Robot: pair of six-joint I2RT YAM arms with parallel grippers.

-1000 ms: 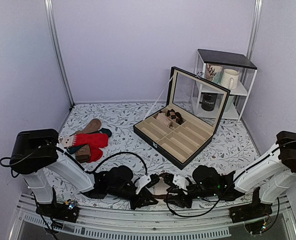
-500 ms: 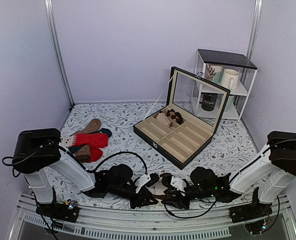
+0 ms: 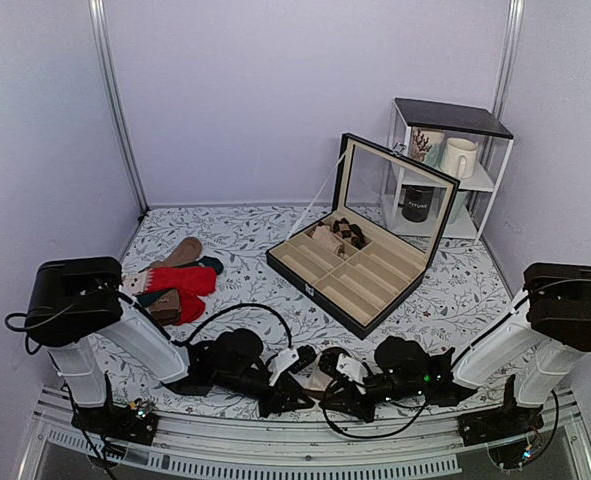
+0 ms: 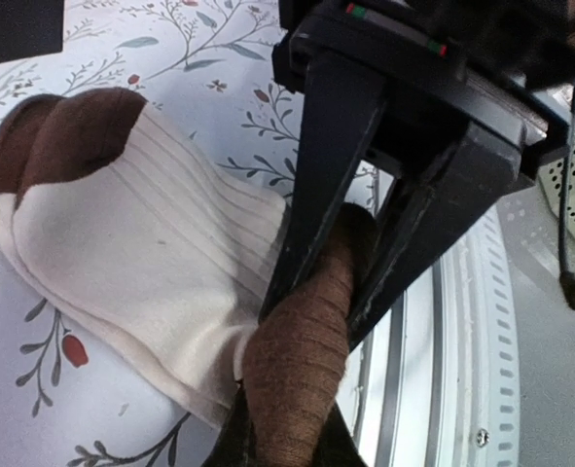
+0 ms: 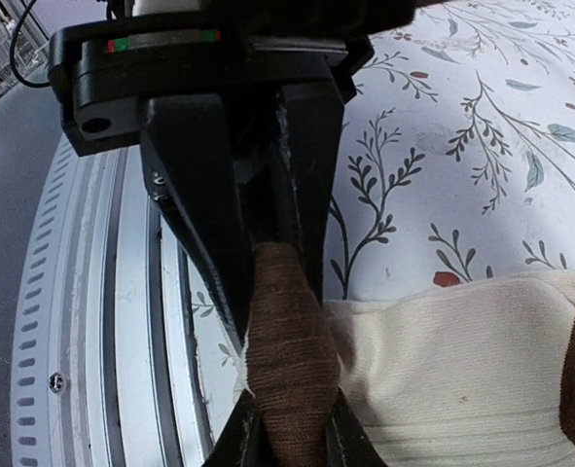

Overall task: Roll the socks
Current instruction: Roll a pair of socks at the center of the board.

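Observation:
The cream and brown socks lie at the near table edge between both grippers. In the left wrist view the socks are cream ribbed knit with dark brown heels at the upper left, and the left gripper is shut on their brown band. In the right wrist view the right gripper is shut on the same brown band of the socks. In the top view the left gripper and right gripper face each other, nearly touching.
An open black divided box stands mid-table with rolled socks in a back compartment. Red socks and tan and teal socks lie at the left. A white shelf with mugs stands at the back right. The metal table rim runs beside the grippers.
The right arm has shifted a little to the left, closing toward the left gripper. The left arm has barely moved.

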